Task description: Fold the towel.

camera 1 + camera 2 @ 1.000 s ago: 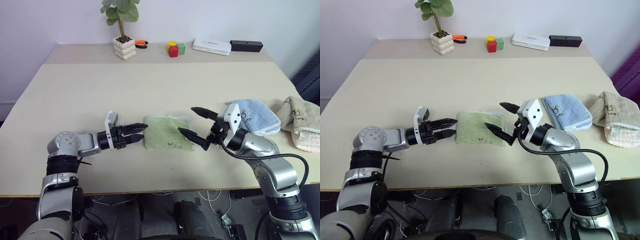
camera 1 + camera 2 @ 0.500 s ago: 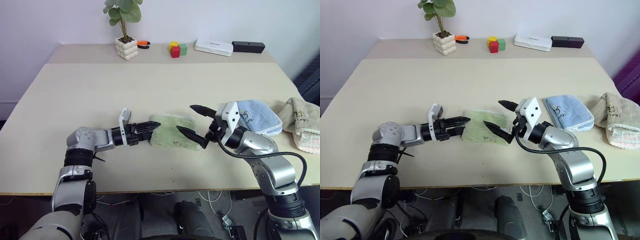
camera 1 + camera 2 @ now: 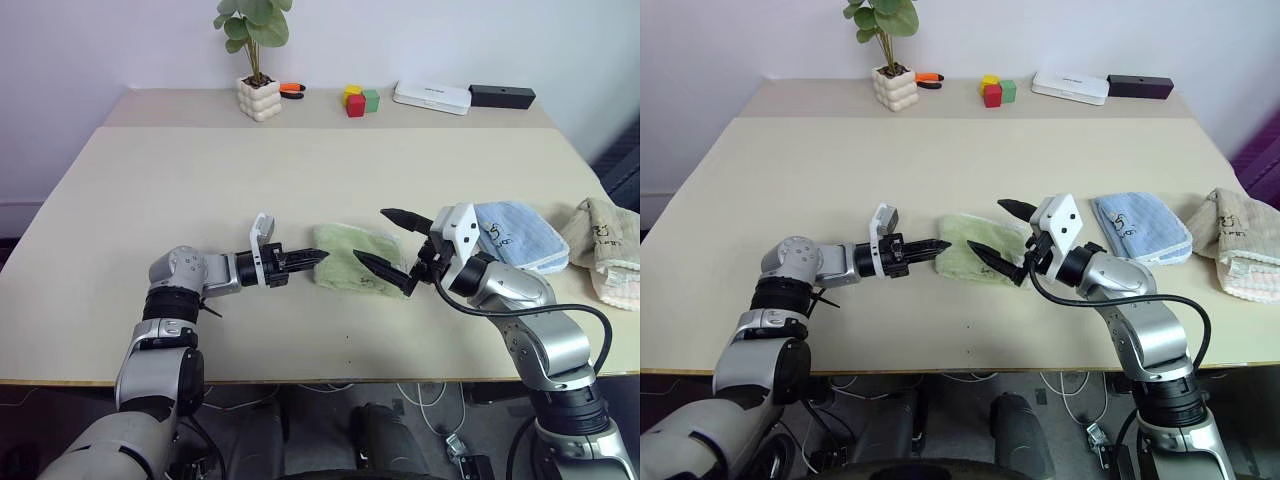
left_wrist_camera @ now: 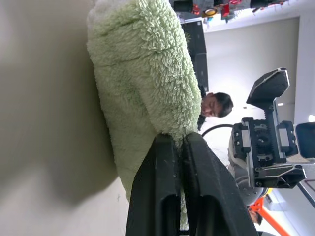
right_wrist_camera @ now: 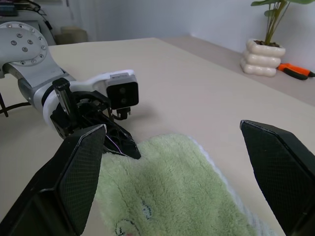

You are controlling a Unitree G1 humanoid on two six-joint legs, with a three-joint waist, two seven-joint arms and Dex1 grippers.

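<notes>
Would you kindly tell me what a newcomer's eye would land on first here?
Mid-table, the left hand is pinched shut on the edge of the light green towel. The right hand hovers open over the towel's other side, with a folded light blue towel just beyond it.

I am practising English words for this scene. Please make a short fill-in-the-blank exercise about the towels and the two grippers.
1. The left gripper is shut on the edge of the ____ towel.
2. The right gripper has its fingers ____.
3. The light blue towel lies beside the ____ arm.
4. The potted plant stands at the ____ edge of the table.

Answers: green; open; right; far
</notes>
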